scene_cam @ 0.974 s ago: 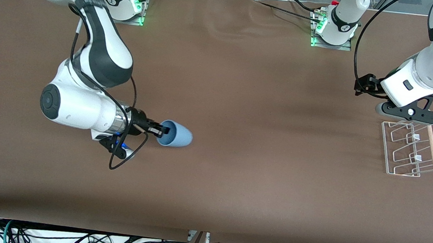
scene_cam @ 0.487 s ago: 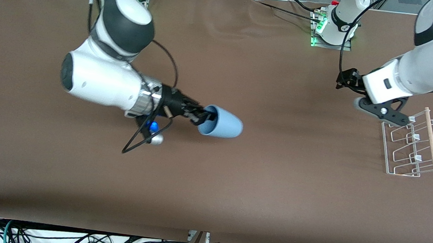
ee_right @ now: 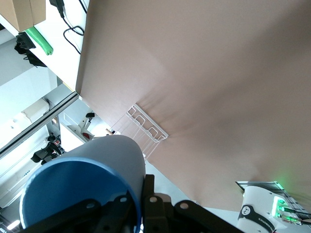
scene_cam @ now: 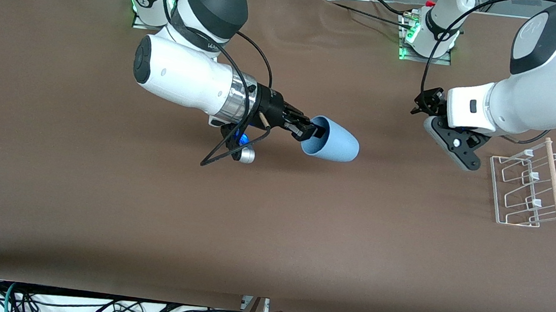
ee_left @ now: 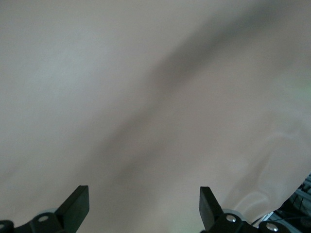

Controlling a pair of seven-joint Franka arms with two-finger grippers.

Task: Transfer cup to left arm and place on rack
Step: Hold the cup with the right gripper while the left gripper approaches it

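Observation:
The light-blue cup (scene_cam: 334,142) hangs on its side over the middle of the brown table (scene_cam: 271,226), its open mouth toward the right arm. My right gripper (scene_cam: 312,132) is shut on the cup's rim, one finger inside and one outside. The right wrist view shows the cup (ee_right: 82,187) pinched at my right gripper (ee_right: 141,196). My left gripper (scene_cam: 455,146) is open and empty, in the air between the cup and the rack (scene_cam: 521,195). In the left wrist view my left gripper (ee_left: 142,204) frames only bare tablecloth. The rack stands at the left arm's end of the table, a wooden rod (scene_cam: 555,182) across it.
Both arm bases (scene_cam: 427,38) (scene_cam: 145,3) glow green at the table edge farthest from the front camera. A loose black cable loop (scene_cam: 219,153) dangles under the right wrist. The rack (ee_right: 146,127) also shows in the right wrist view.
The right arm has carried the cup toward the middle of the table and the left arm. The left gripper has swung off the rack toward the cup. Neither grip has changed.

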